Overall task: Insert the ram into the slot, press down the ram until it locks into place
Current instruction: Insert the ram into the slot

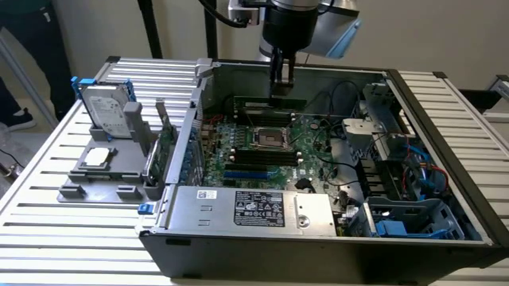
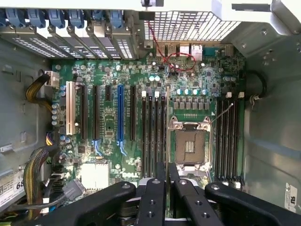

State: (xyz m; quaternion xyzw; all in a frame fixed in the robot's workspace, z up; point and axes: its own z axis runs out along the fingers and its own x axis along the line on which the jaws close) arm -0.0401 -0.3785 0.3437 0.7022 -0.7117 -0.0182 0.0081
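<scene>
My gripper [image 1: 280, 88] hangs over the open computer case, shut on the ram [image 1: 270, 105], a long green stick held level and above the motherboard. In the wrist view the ram [image 2: 167, 122] shows edge-on as a thin line running out from between the closed black fingers [image 2: 155, 188]. That line lies just beside the nearest black slot [image 2: 162, 134] of a bank of several parallel slots, between it and the CPU socket [image 2: 190, 146]. The ram stands clear of the board. A second bank of slots [image 2: 228, 136] lies on the other side of the socket. A slot bank [image 1: 263, 156] also sits before the CPU socket.
A blue slot [image 2: 121, 113] and black expansion slots lie beside the memory bank. The case walls [image 1: 382, 74], power supply [image 1: 247, 208], drive cage [image 1: 413, 220] and cables surround the board. On the exterior view's left, a hard drive [image 1: 107, 113] and an upright green card [image 1: 163, 149] stand on a grey holder.
</scene>
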